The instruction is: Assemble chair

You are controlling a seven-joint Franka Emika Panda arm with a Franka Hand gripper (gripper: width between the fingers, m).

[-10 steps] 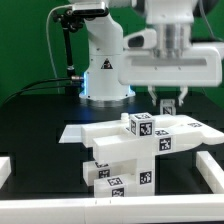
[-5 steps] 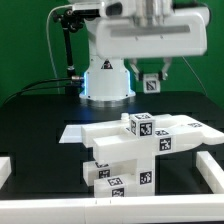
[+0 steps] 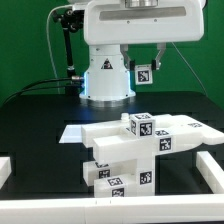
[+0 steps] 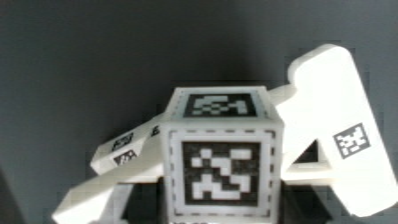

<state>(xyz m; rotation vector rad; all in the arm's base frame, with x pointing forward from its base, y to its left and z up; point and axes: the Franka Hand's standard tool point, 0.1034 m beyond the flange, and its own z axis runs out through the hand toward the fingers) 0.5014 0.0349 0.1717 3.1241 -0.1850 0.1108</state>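
Hand closed on small white tagged cube, raised well above partly built chair on black bench. No readable writing, only square tags.

Exterior view: from the front, low and near, facing the table and the arm's base. Wrist view: from up on the arm, looking down, very close. Shared by both: the white chair.
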